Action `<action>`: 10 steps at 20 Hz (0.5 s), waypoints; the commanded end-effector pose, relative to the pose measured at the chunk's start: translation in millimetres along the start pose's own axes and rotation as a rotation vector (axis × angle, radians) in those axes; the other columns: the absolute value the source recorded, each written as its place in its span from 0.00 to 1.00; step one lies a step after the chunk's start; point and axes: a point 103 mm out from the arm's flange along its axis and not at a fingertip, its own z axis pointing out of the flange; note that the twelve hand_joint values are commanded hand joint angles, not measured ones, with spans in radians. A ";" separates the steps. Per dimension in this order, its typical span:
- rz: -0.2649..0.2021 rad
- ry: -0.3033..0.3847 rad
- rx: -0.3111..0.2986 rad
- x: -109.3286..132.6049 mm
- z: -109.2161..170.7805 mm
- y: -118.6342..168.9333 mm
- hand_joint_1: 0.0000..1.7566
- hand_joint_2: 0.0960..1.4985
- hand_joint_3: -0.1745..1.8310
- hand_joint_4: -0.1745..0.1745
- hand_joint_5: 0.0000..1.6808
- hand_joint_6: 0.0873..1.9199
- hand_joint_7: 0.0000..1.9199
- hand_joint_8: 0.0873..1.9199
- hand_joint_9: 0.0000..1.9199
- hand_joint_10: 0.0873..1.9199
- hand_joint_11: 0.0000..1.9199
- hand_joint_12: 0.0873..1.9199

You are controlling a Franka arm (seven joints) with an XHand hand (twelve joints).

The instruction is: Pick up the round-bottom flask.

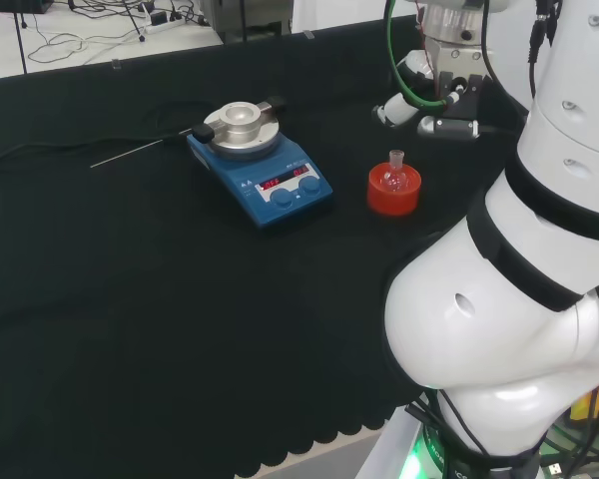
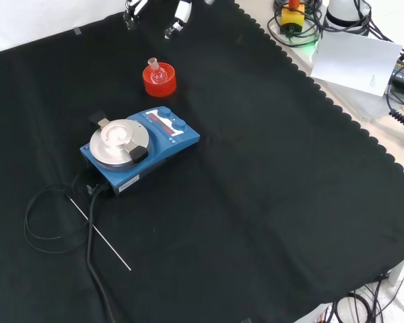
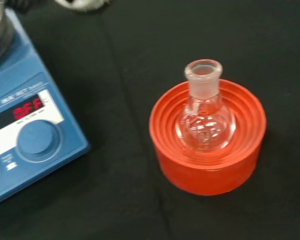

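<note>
Hovering with my hand [image 1: 426,100] empty, fingers relaxed, near the bench's far edge in the head view, I judge the round-bottom flask [image 3: 205,117], upright in its red ribbed stand [image 3: 210,170] beside the hotplate stirrer [image 1: 262,165], light, slick, breakable; pinch the neck

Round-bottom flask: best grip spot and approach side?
Probably the neck of the round-bottom flask, coming down from above. It stands upright in the red ribbed stand, whose rim surrounds the bulb, so only the neck and upper bulb stick out. The blue hotplate sits to its left in the head view; the hand, fingers relaxed, hovers beyond it on the open side.
</note>
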 end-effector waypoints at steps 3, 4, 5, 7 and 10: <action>0.036 0.044 -0.009 -16.0 39.3 35.4 0.48 0.43 0.38 0.39 0.35 0.01 0.09 0.30 0.18 0.33 0.00 0.68; 0.036 0.043 -0.006 -16.6 41.6 36.5 0.48 0.42 0.39 0.39 0.35 0.01 0.09 0.30 0.18 0.33 0.00 0.68; 0.037 0.042 -0.002 -17.1 44.5 37.8 0.49 0.42 0.39 0.39 0.36 0.01 0.09 0.30 0.18 0.33 0.00 0.68; 0.042 0.046 0.007 -19.0 51.6 40.5 0.49 0.41 0.39 0.39 0.38 0.02 0.10 0.30 0.18 0.33 0.00 0.68; 0.053 0.065 0.018 -23.6 62.9 43.3 0.50 0.41 0.39 0.38 0.40 0.03 0.10 0.30 0.18 0.33 0.00 0.68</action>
